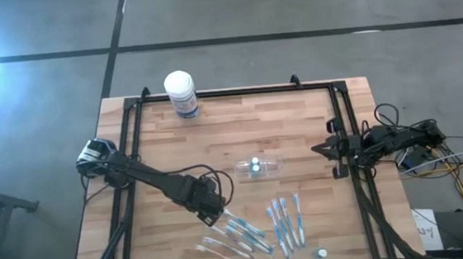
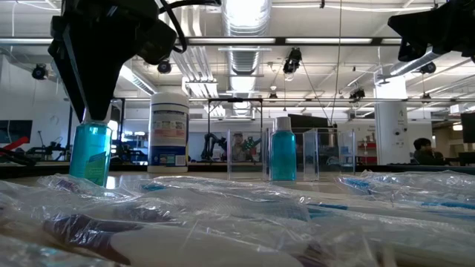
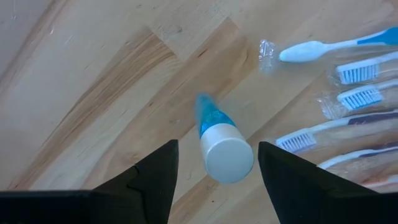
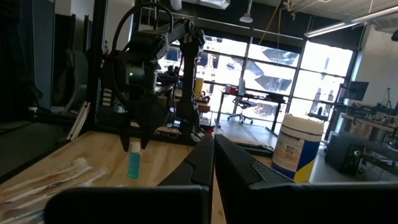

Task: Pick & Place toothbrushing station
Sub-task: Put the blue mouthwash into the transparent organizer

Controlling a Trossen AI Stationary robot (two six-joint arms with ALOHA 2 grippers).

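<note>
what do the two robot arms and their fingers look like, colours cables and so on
Both arms are dark, nearly black, and jointed. The left arm has black cables looping beside its wrist and a silvery-grey base at the table edge. The right arm trails black, white and yellow cables. The left gripper has two flat, black, wedge-shaped fingers; the right gripper has similar ones.
</note>
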